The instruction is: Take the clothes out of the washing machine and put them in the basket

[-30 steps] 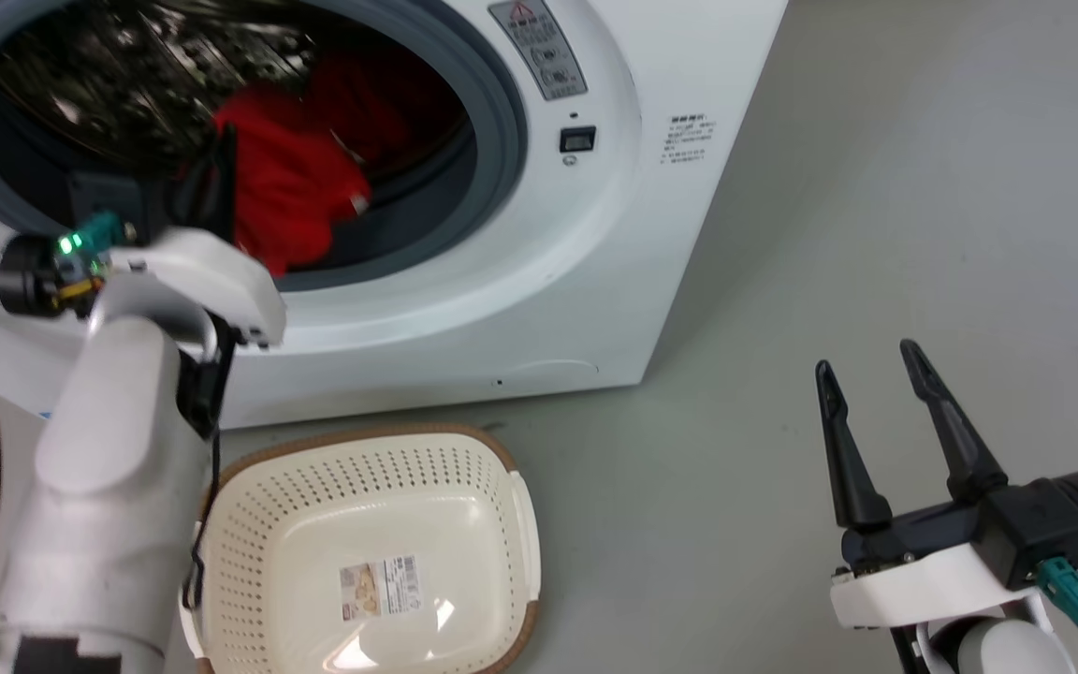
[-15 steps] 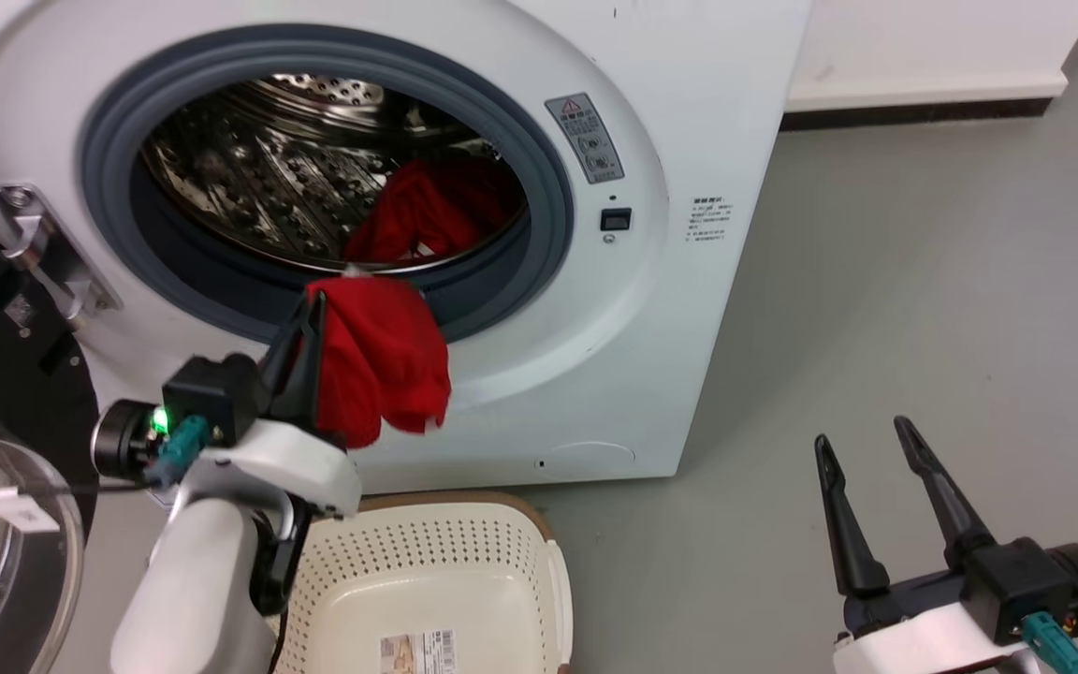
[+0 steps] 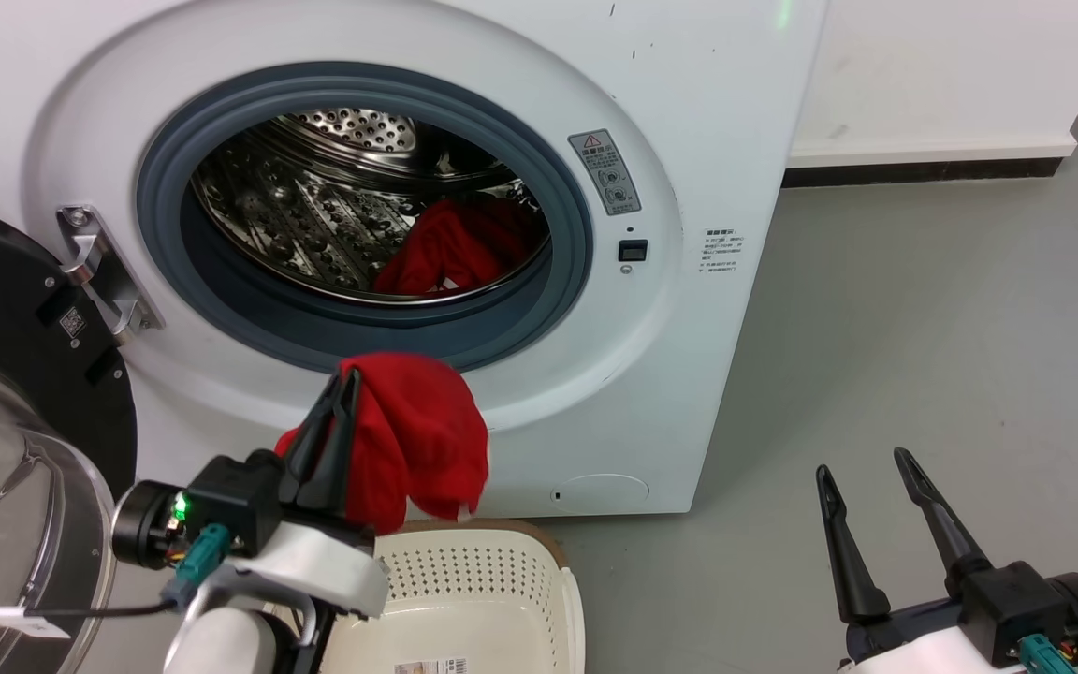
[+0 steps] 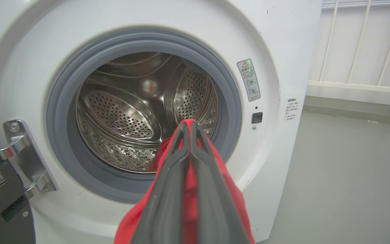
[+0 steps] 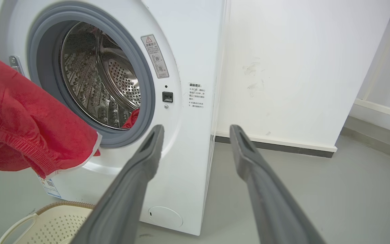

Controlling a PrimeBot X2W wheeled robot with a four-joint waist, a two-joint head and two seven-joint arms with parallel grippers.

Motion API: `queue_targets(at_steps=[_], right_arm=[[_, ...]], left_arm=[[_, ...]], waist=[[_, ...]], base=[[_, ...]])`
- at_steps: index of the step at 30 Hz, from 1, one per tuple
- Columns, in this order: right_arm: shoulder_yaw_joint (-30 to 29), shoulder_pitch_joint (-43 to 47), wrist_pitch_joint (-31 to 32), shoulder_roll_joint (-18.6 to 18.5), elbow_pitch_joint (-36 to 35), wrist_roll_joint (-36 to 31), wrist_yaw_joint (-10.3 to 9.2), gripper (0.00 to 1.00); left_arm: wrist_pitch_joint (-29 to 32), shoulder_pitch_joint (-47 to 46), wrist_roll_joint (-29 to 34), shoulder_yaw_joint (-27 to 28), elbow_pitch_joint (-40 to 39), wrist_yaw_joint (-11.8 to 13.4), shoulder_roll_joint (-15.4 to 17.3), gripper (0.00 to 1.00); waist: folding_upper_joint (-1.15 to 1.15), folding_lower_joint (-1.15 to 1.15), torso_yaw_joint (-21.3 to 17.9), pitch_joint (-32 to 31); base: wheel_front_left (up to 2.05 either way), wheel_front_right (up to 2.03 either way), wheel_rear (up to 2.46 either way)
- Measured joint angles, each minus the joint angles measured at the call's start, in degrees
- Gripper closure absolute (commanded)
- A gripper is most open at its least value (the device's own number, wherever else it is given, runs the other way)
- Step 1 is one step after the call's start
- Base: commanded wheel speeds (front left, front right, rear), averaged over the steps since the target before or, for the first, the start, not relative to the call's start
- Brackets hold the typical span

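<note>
**Load location.** I held one red garment (image 3: pixel 422 435) clamped between the closed fingers of the left gripper (image 3: pixel 344 382). It hung outside the washing machine (image 3: pixel 689 140), in front of the lower arc of the grey rubber ring (image 3: pixel 586 234). As far as I could judge, it was above the basket (image 3: pixel 464 580), at the rim nearest the machine. A second garment (image 3: pixel 459 253) lay bunched low in the drum (image 3: pixel 314 215), towards its right side.

**Handling.**
- I judged the fabric soft, limp and light. It draped down both sides of the fingers and held no shape of its own.
- A pinch on a gathered fold appeared sufficient. The fabric offered no stiff edge or handle.
- The white-trimmed hem hung free below the grip. I judged that it could catch on the basket rim when lowered.
- For the second garment, I judged the highest bunched fold the best place to pinch.

**Arm pose.**
- The left forearm rose from the lower left of the head view. The wrist was pitched so that the fingers pointed up and towards the porthole, and its camera looked directly into the drum.
- The right gripper (image 3: pixel 862 463) hovered low over the floor (image 3: pixel 923 328), well apart from the garment. Its fingers were spread and empty, aimed towards the machine's right front corner.
</note>
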Motion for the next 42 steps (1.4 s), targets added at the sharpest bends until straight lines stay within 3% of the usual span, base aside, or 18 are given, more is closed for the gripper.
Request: queue_targets(at_steps=[7,18,29,42], right_arm=[[-0.26,0.16,0.00,0.00,0.31,-0.16,0.00,0.00],[-0.69,-1.83,0.00,0.00,-0.13,-1.16,0.00,0.00],[-1.62,-8.34,0.00,0.00,-1.56,-1.14,0.00,0.00],[-1.89,-15.46,0.00,0.00,-3.64,-0.52,0.00,0.00]], left_arm=[[1.72,4.49,-0.60,-1.57,-4.23,0.49,-0.44,1.00],[0.75,6.10,-1.97,-3.50,2.11,-0.29,-1.63,1.00],[-2.72,-0.49,-3.53,-4.08,18.62,-2.13,-3.05,1.00],[-4.25,-17.47,-3.54,-5.84,46.49,-4.21,-4.71,1.00]], waist=[[0.00,0.00,0.35,0.20],[0.00,0.00,0.01,4.79],[0.00,0.02,-0.68,14.93],[0.00,0.02,-2.46,28.80]], base=[[0.00,0.00,0.00],[0.00,0.00,0.00],[0.00,0.00,0.00],[0.00,0.00,0.00]])
